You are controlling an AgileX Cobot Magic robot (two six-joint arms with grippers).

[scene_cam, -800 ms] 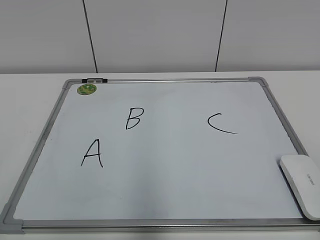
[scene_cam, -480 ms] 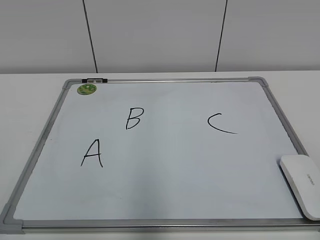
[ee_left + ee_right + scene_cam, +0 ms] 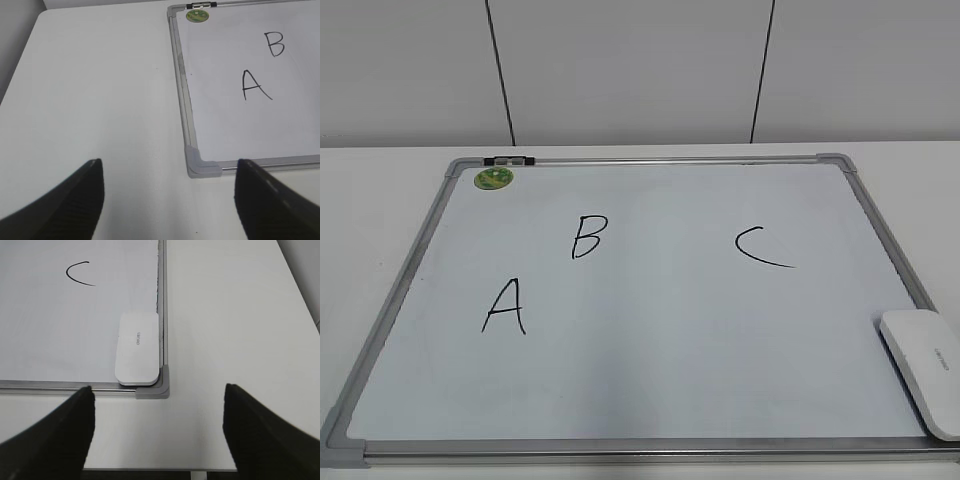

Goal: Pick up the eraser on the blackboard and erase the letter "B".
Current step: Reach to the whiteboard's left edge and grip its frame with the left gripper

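Note:
The blackboard (image 3: 650, 340) is a white board in a silver frame lying flat on the white table. The black letter "B" (image 3: 589, 237) sits left of centre; it also shows in the left wrist view (image 3: 275, 44). The white eraser (image 3: 924, 366) lies in the board's front right corner, and shows in the right wrist view (image 3: 137, 348). My left gripper (image 3: 170, 200) is open and empty over bare table by the board's front left corner. My right gripper (image 3: 158, 427) is open and empty, short of the front right corner and the eraser. Neither gripper shows in the exterior view.
A black "A" (image 3: 505, 307) and a black "C" (image 3: 760, 247) are also on the board. A round green magnet (image 3: 493, 179) sits at the board's far left corner. The table's front edge (image 3: 165, 470) lies just under my right gripper. A grey wall stands behind.

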